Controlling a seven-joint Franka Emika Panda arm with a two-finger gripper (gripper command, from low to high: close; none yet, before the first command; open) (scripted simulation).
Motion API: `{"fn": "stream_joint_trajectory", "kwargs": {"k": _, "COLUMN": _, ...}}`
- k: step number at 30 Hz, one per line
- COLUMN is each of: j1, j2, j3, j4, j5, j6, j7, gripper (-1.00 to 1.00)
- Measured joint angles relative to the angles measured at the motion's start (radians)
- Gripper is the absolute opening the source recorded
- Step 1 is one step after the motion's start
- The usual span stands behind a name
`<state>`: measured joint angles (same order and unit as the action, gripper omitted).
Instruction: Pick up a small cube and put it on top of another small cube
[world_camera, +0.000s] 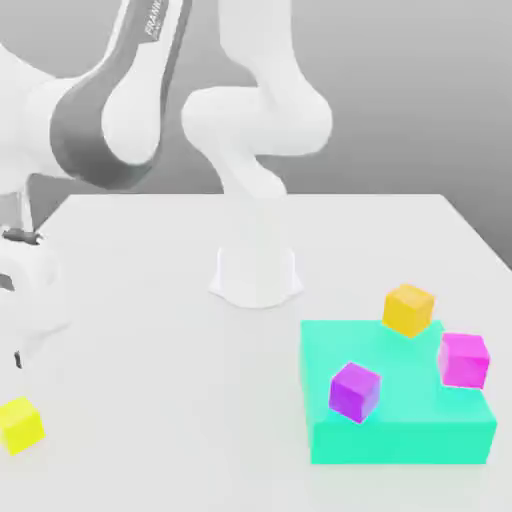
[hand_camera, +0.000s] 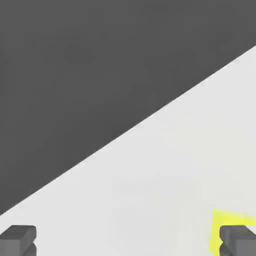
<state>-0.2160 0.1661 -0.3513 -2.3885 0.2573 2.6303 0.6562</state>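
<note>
You're looking at a white table (matte, evenly lit) with a plain grey wall behind the table.

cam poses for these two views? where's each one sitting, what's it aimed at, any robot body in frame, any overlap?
Exterior view: off the arm, facing the robot's base across the white table; arm links show above the teal block, which carries the amber cube.
Hand view: on the hand, aimed over the table's edge; both fingertips show, spread wide.
Shared: the lemon-yellow cube, beside one fingertip in the hand view, and the tabletop.
</note>
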Motion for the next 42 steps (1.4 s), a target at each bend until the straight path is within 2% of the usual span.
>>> {"fn": "stream_joint_trajectory", "kwargs": {"k": 4, "j1": -0.054, "j2": 0.141, "j3": -0.022, "j4": -0.011, "j5": 0.023, "j6": 0.057, "j7": -0.012, "gripper": 0.00}}
{"fn": "stream_joint_trajectory", "kwargs": {"k": 8, "j1": -0.136, "j2": 0.285, "j3": 0.062, "j4": 0.018, "j5": 0.104, "j6": 0.156, "j7": -0.072, "gripper": 0.00}}
{"fn": "stream_joint_trajectory", "kwargs": {"k": 9, "j1": -0.154, "j2": 0.314, "j3": 0.084, "j4": 0.025, "j5": 0.121, "j6": 0.177, "j7": -0.084, "gripper": -1.00}}
{"fn": "stream_joint_trajectory", "kwargs": {"k": 16, "j1": -0.156, "j2": 0.317, "j3": 0.086, "j4": 0.026, "j5": 0.122, "j6": 0.179, "j7": -0.085, "gripper": -1.00}}
{"fn": "stream_joint_trajectory", "kwargs": {"k": 21, "j1": -0.083, "j2": 0.157, "j3": 0.010, "j4": -0.019, "j5": 0.010, "j6": 0.068, "j7": -0.008, "gripper": -1.00}}
{"fn": "stream_joint_trajectory", "kwargs": {"k": 28, "j1": 0.089, "j2": -0.064, "j3": 0.193, "j4": -0.146, "j5": -0.013, "j6": -0.023, "j7": -0.117, "gripper": -1.00}}
{"fn": "stream_joint_trajectory", "kwargs": {"k": 32, "j1": 0.316, "j2": -0.216, "j3": 0.292, "j4": -0.232, "j5": -0.010, "j6": -0.087, "j7": -0.212, "gripper": -1.00}}
{"fn": "stream_joint_trajectory", "kwargs": {"k": 42, "j1": 0.654, "j2": -0.598, "j3": 0.546, "j4": -0.444, "j5": -0.035, "j6": -0.234, "j7": -0.420, "gripper": -1.00}}
